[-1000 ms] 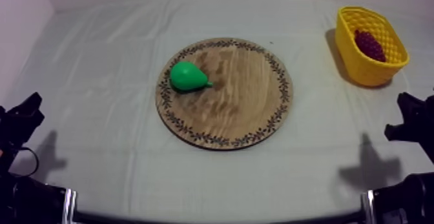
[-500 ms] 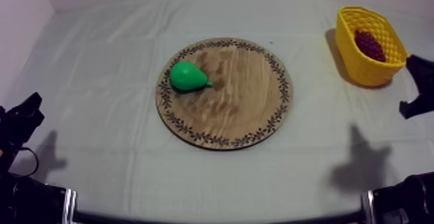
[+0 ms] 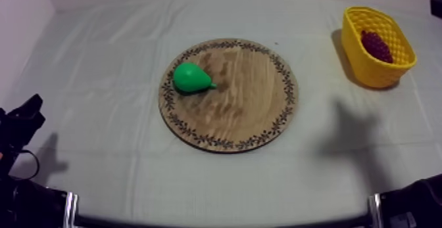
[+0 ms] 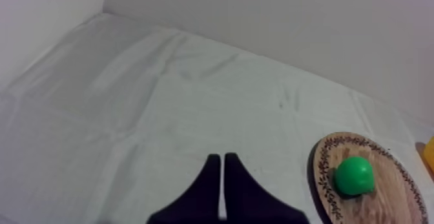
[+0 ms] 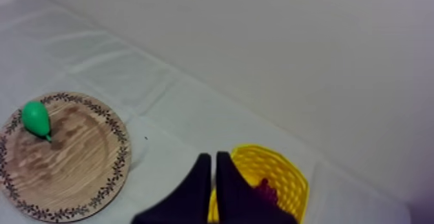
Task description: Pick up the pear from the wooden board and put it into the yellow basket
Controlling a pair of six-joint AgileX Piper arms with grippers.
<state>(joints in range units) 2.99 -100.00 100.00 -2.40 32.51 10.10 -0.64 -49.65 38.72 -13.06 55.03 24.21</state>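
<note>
pear (image 3: 191, 77): on wooden board (image 3: 250, 112), ungrasped.
yellow basket (image 3: 368, 69): holds grapes (image 3: 376, 45).
my left pincer (image 4: 222, 162): clenched, empty.
my right pincer (image 5: 214, 159): clenched, empty, above the basket.
progress: nothing done; reach, grasp, carry, drop remain.

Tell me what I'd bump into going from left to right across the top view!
left gripper → wooden board, with the pear lying on its left part → yellow basket, with the bunch of grapes inside it
</note>
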